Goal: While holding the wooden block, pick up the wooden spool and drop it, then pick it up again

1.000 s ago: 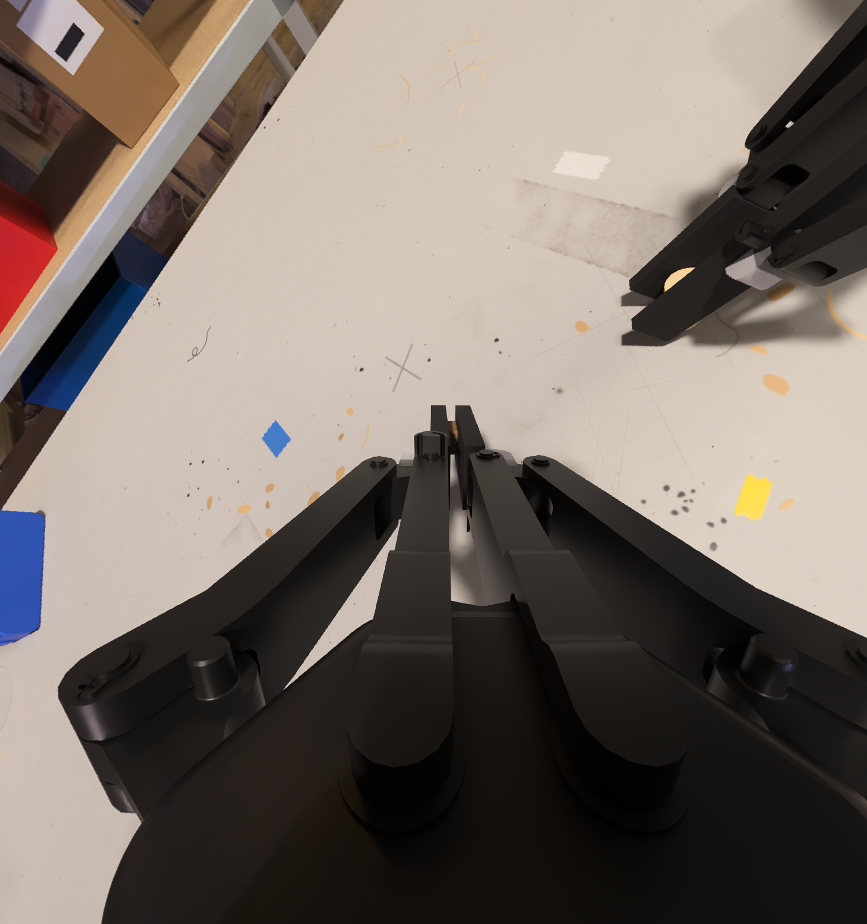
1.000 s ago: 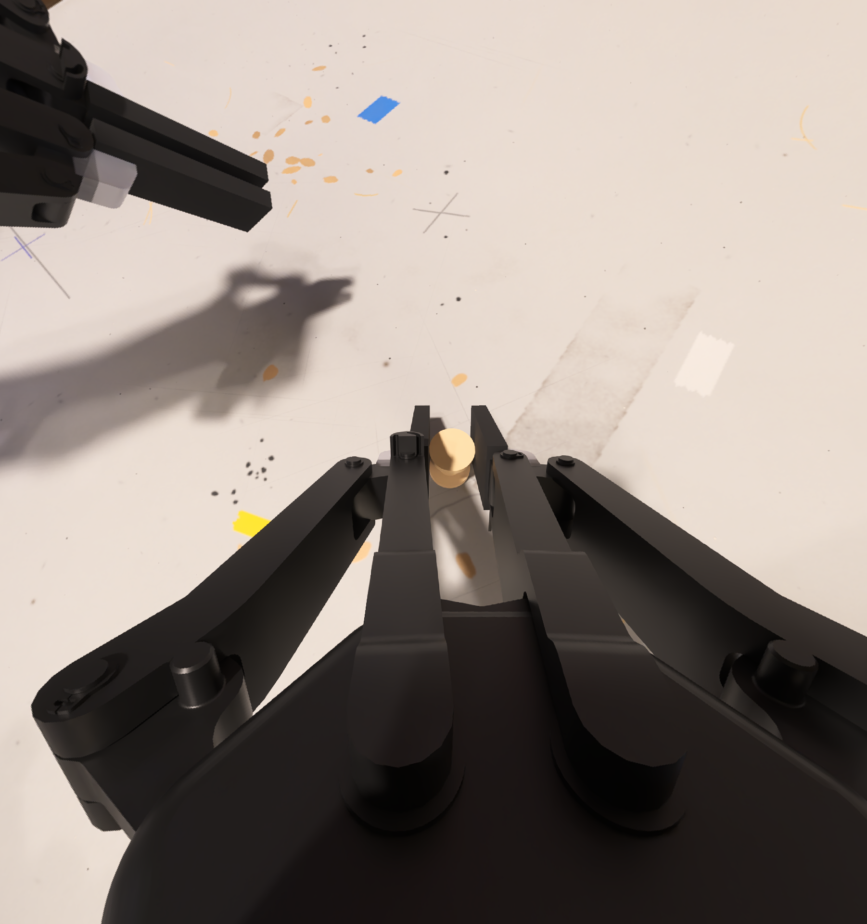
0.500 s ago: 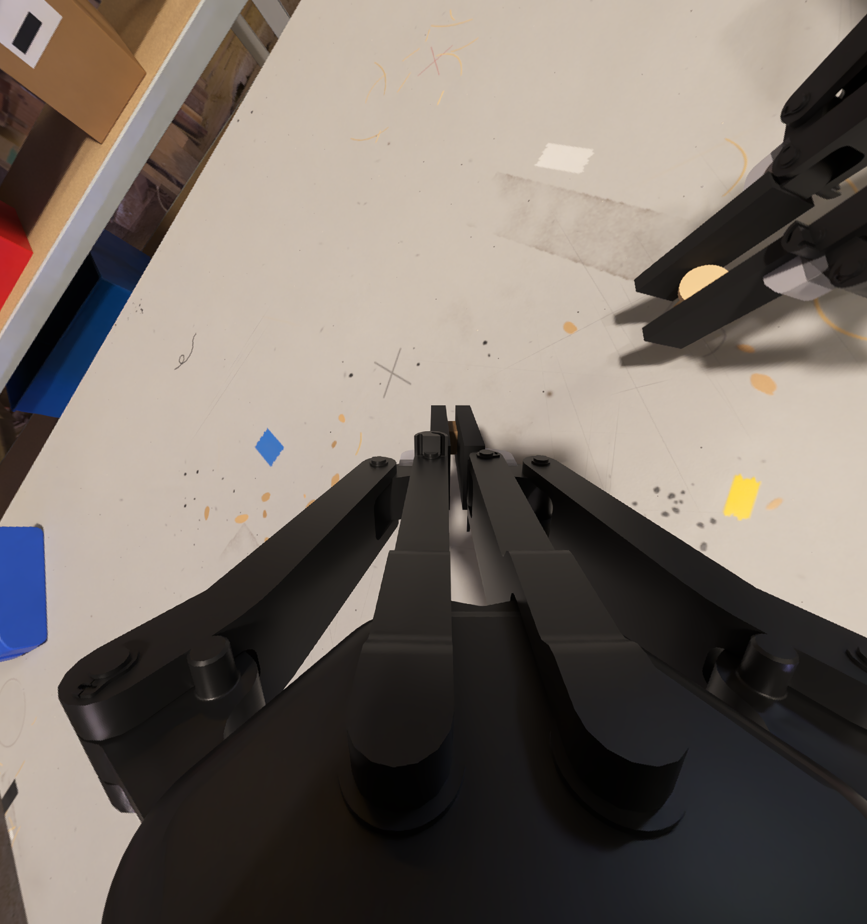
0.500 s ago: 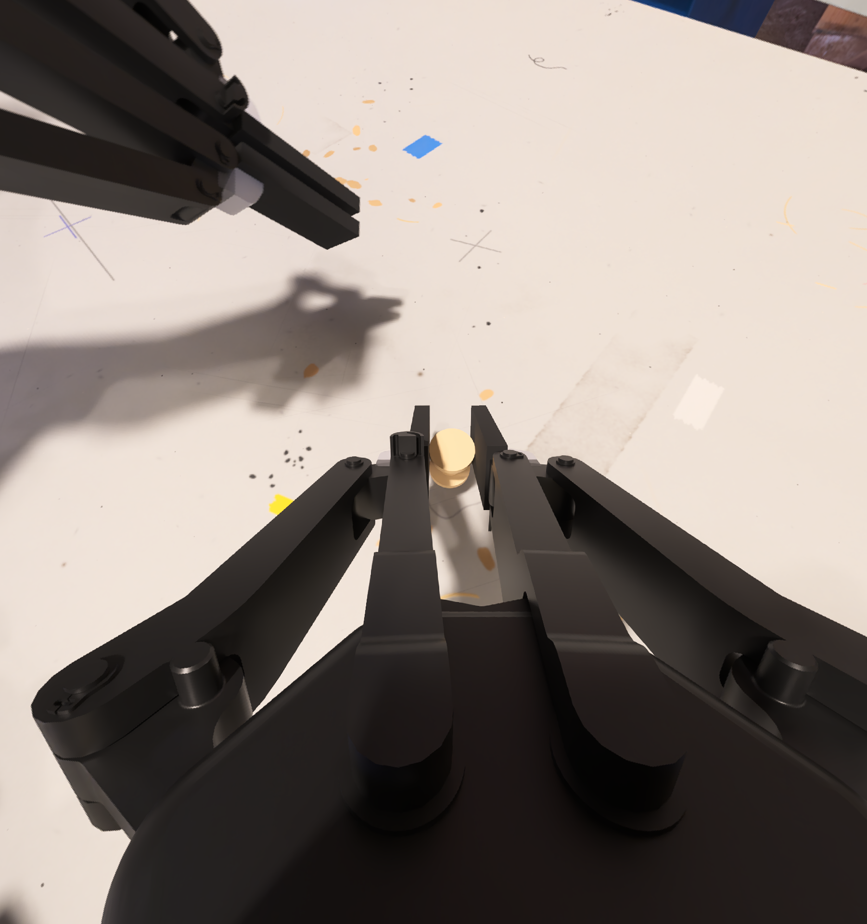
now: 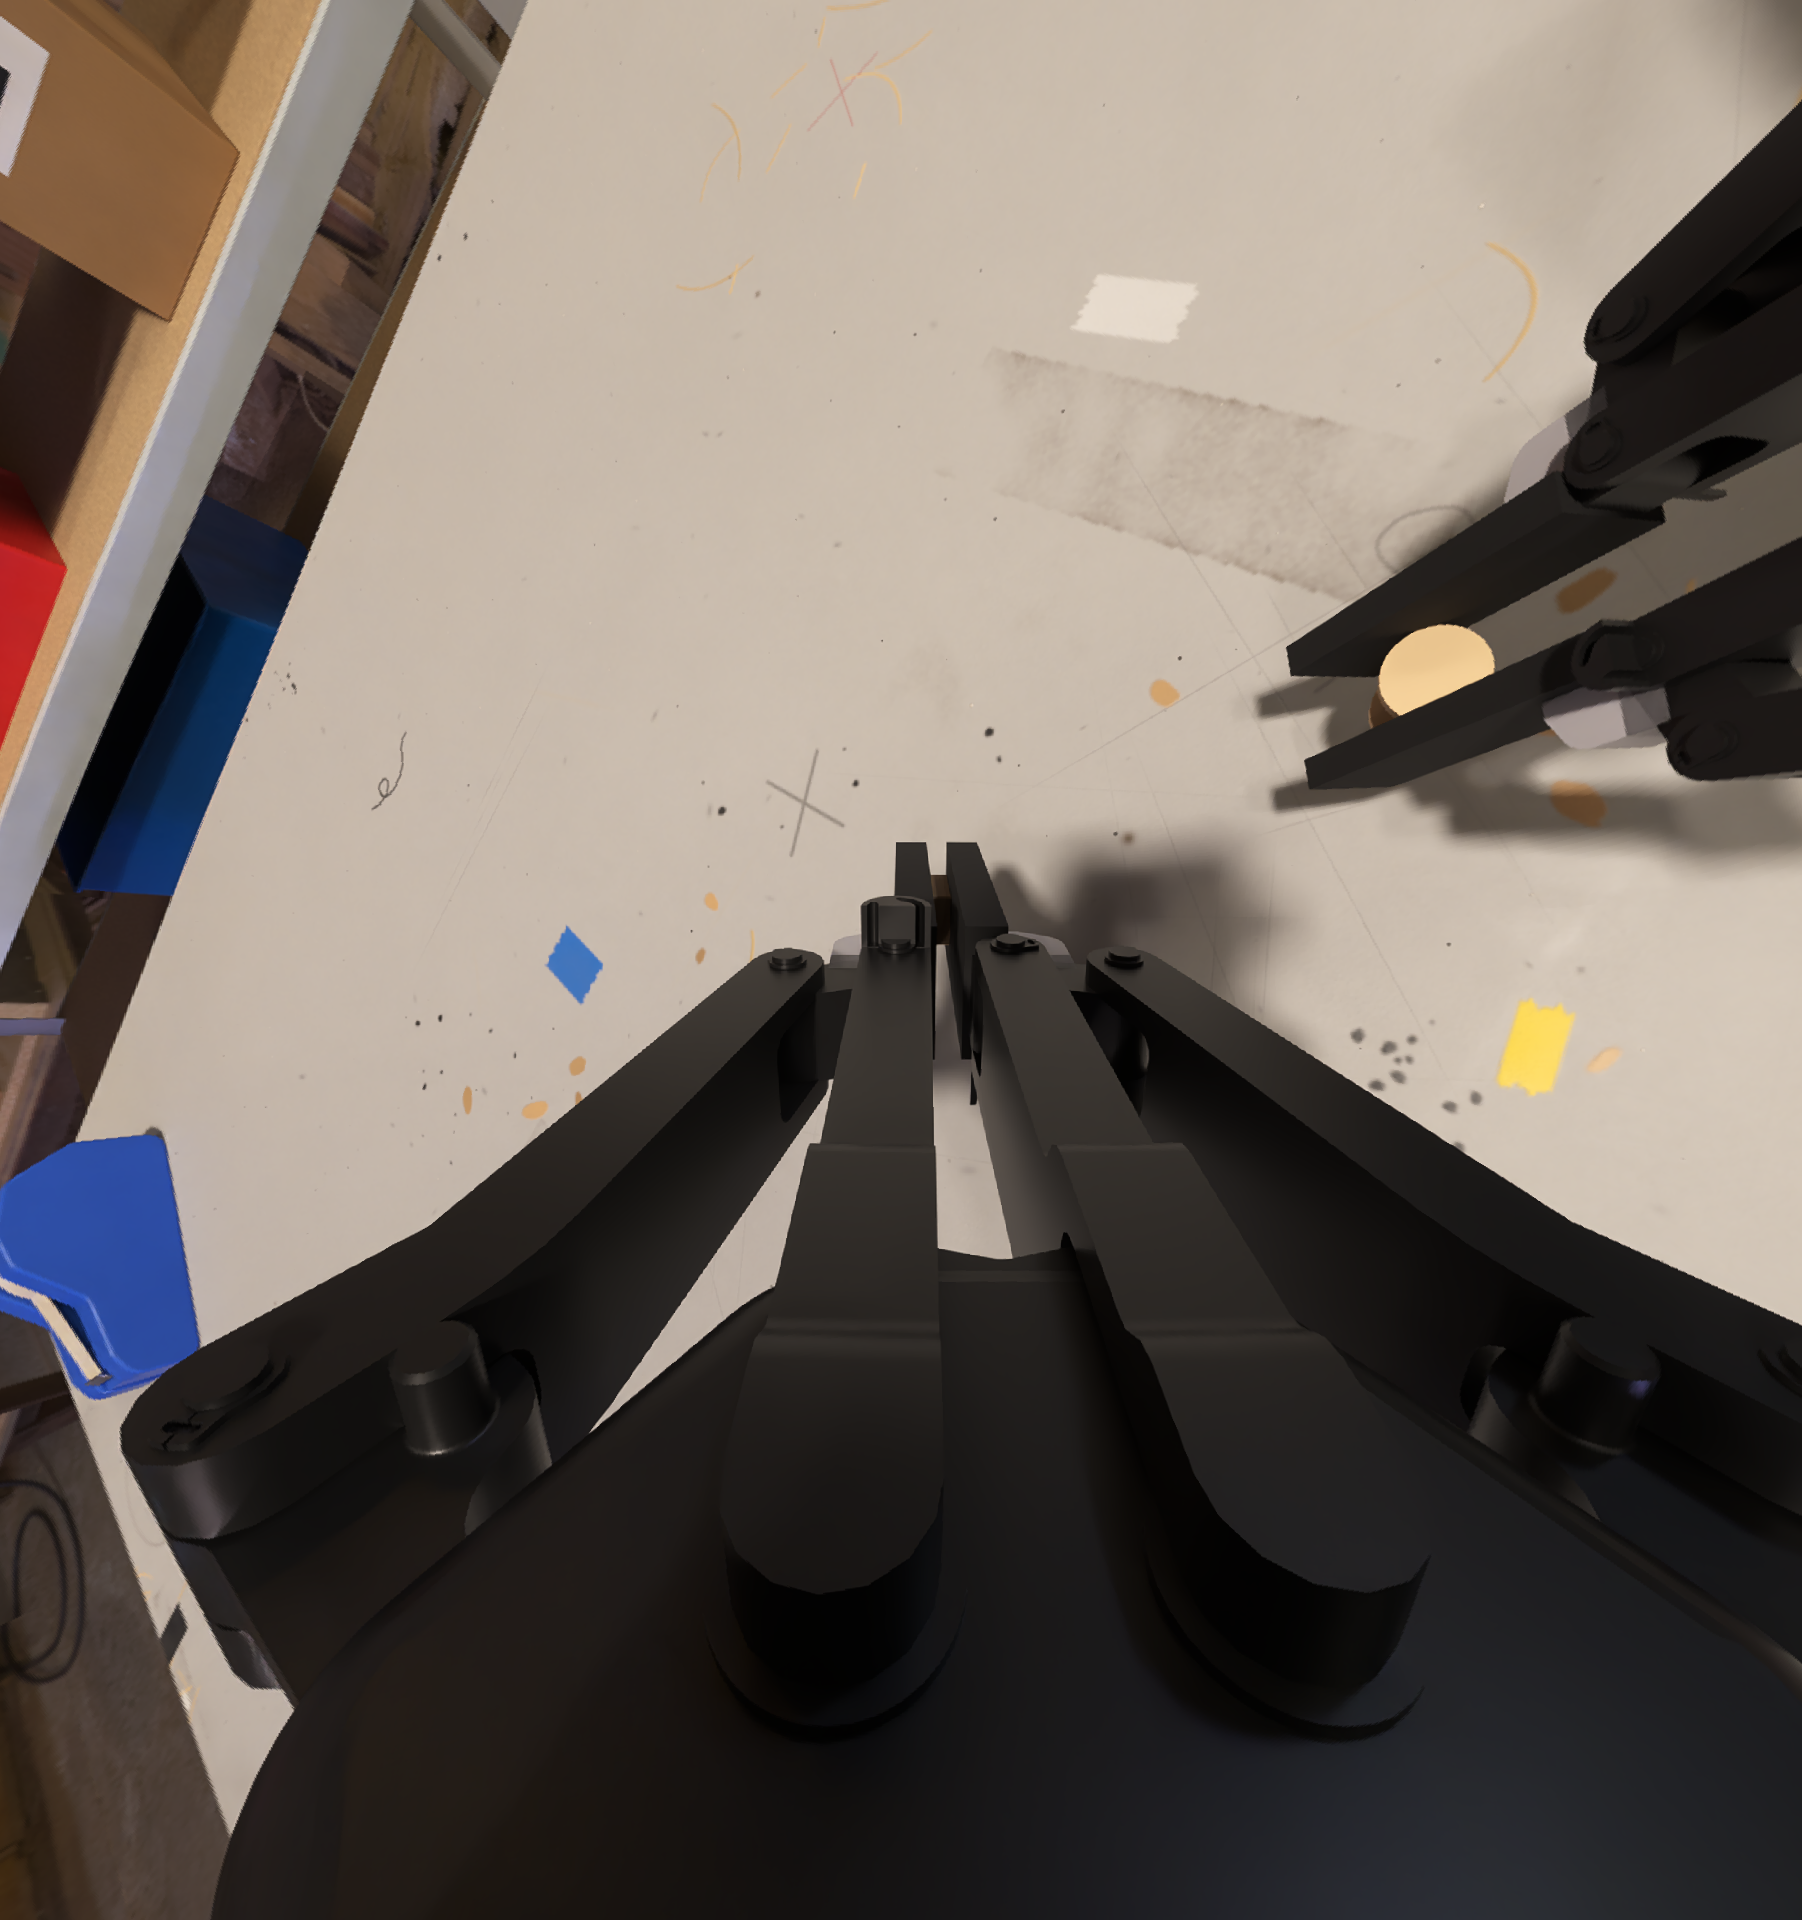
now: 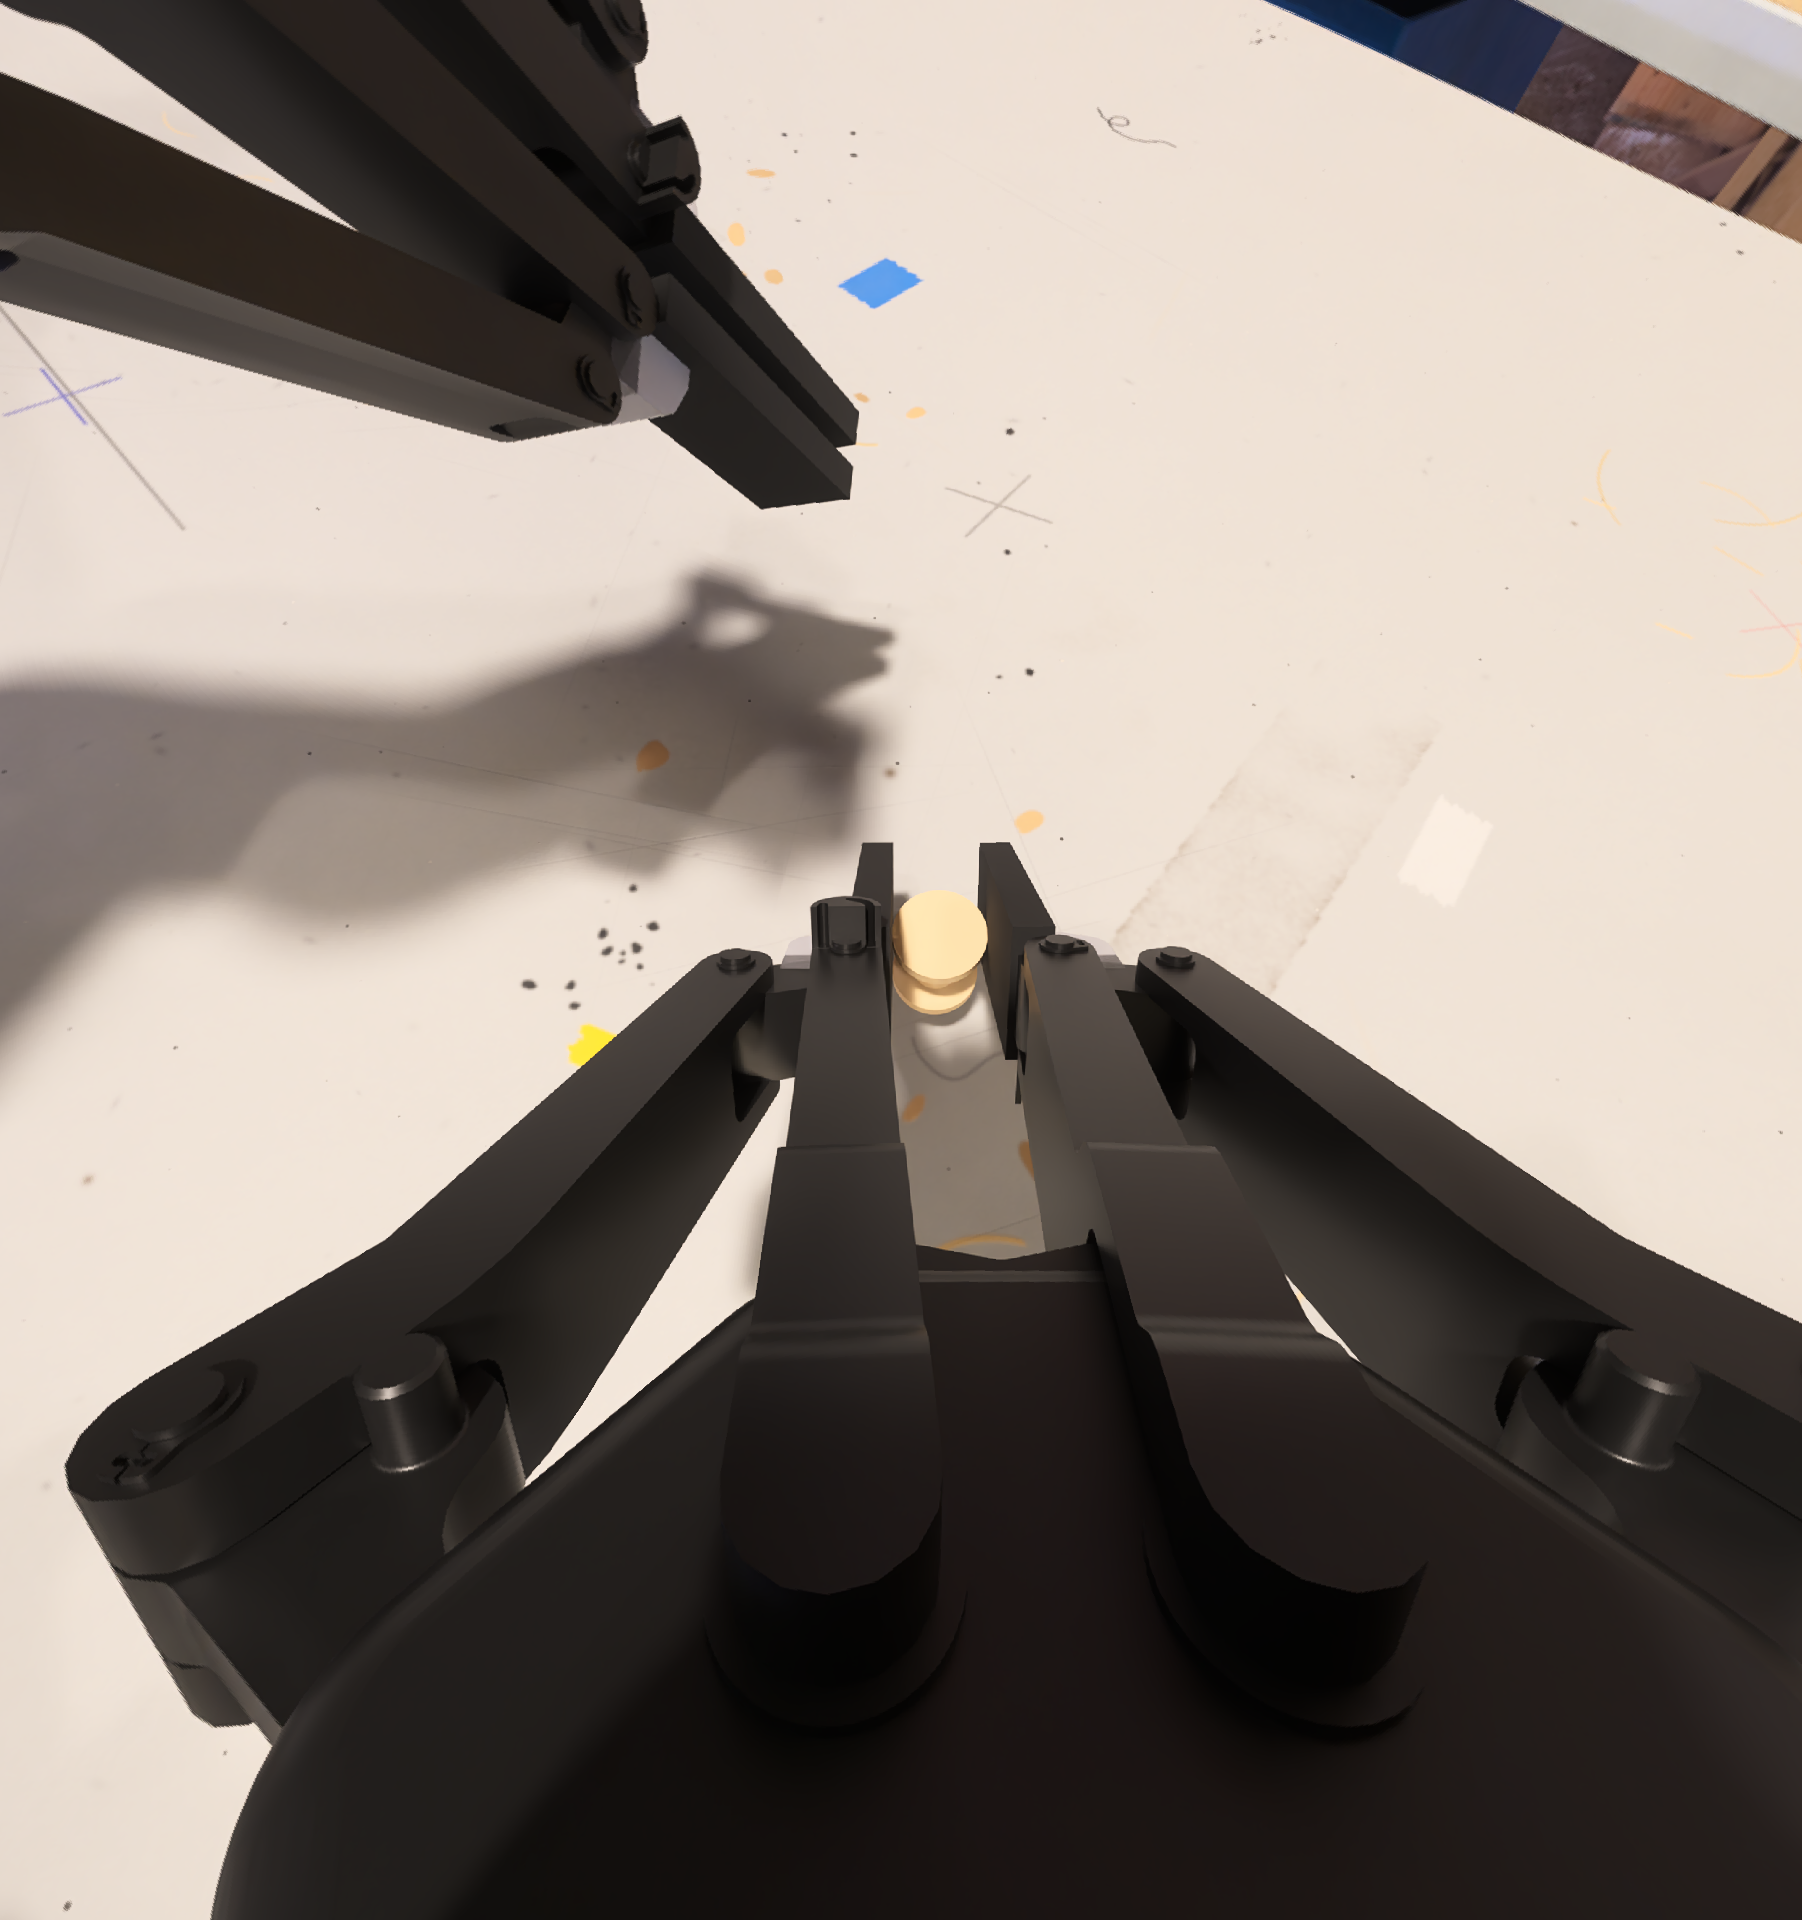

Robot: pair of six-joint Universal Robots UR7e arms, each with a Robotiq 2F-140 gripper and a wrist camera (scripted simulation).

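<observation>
Two pincers loaded, both off the pale scuffed counter (image 5: 668,520).
My L pincer (image 5: 936,868) pinches a thin brown wooden block (image 5: 941,891); R pincer (image 6: 935,868) grips the pale round wooden spool (image 6: 938,940), lifted above its shadow.

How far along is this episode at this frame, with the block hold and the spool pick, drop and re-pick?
Done: the left gripper is shut on the wooden block, only a brown sliver showing. In hand: the right gripper has the wooden spool between its fingers, apparently lifted off the table, since its shadow lies below it. Whether this is the first pick or the re-pick cannot be told, so what remains is uncertain.
</observation>
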